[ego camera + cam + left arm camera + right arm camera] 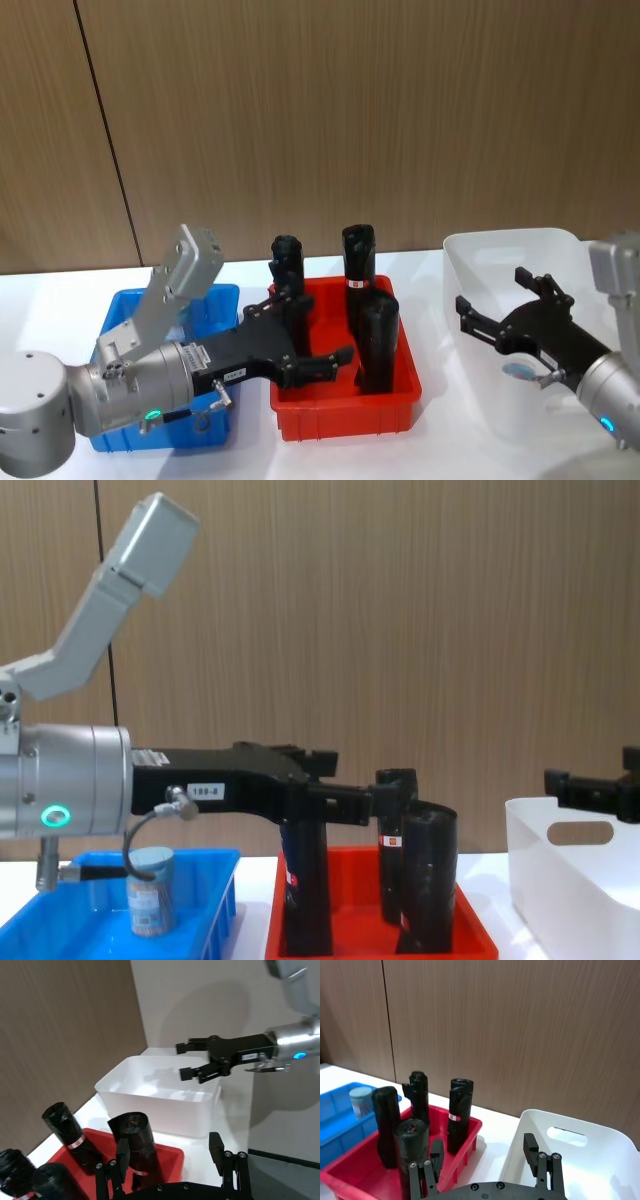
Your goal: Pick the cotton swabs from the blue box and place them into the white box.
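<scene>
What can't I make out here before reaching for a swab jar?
Head view: the left gripper and its arm cover most of the blue box, so its jars cannot be counted; chest view shows one cotton swabs jar.
Head view: the right gripper hides part of the white box floor; contents unclear.
Chest view: the white box wall hides its inside, and the right edge cuts off the right gripper.

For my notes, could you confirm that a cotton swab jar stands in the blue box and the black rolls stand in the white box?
Not quite. The black rolls stand in the red tray, not the white box, as the head view shows. The cotton swab jar does stand in the blue box.
</scene>
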You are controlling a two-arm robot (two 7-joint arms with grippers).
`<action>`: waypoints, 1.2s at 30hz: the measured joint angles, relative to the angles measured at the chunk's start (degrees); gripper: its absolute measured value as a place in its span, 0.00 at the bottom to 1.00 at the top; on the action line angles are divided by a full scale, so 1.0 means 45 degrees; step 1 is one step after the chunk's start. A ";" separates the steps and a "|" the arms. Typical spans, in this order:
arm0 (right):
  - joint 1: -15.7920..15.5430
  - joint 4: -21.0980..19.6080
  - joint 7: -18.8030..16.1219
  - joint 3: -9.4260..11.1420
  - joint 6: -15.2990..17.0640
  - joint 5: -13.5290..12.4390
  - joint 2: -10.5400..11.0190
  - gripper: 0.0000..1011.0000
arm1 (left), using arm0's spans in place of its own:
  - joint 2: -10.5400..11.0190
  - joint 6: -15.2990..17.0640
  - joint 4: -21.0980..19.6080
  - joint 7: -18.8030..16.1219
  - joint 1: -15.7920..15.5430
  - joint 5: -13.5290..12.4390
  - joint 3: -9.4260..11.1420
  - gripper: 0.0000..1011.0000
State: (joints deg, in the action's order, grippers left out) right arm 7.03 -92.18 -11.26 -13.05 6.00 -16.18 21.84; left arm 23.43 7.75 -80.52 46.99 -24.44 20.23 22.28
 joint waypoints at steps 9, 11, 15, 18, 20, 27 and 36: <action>-0.1110 -0.1285 0.1047 0.0021 -0.0574 -0.0043 -0.0357 0.99 | -0.0053 -0.0223 -0.0425 -0.1526 0.0361 -0.0297 0.0131 0.99; -0.1327 -0.1532 0.1254 0.0026 -0.0692 -0.0049 -0.0425 0.99 | -0.0062 -0.0262 -0.0490 -0.1796 0.0422 -0.0344 0.0152 0.99; -0.1597 -0.1844 0.1515 0.0031 -0.0830 -0.0056 -0.0508 0.99 | -0.0084 -0.0358 -0.0669 -0.2429 0.0567 -0.0465 0.0204 0.99; -0.1689 -0.1944 0.1599 0.0031 -0.0876 -0.0059 -0.0536 0.99 | -0.0104 -0.0440 -0.0811 -0.2949 0.0688 -0.0558 0.0245 0.99; -0.1731 -0.1990 0.1641 0.0031 -0.0892 -0.0061 -0.0553 0.99 | -0.0116 -0.0501 -0.0915 -0.3333 0.0785 -0.0634 0.0276 0.99; -0.1748 -0.2006 0.1658 0.0031 -0.0901 -0.0063 -0.0556 0.99 | -0.0156 -0.0672 -0.1220 -0.4450 0.1042 -0.0843 0.0367 0.99; -0.1749 -0.2013 0.1657 0.0024 -0.0902 -0.0063 -0.0556 0.99 | -0.0208 -0.0895 -0.1635 -0.5976 0.1395 -0.1133 0.0493 0.99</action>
State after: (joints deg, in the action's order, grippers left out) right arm -0.84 -101.24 -3.80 -12.94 1.94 -16.47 19.33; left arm 22.50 3.72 -87.88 20.10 -18.16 15.13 24.49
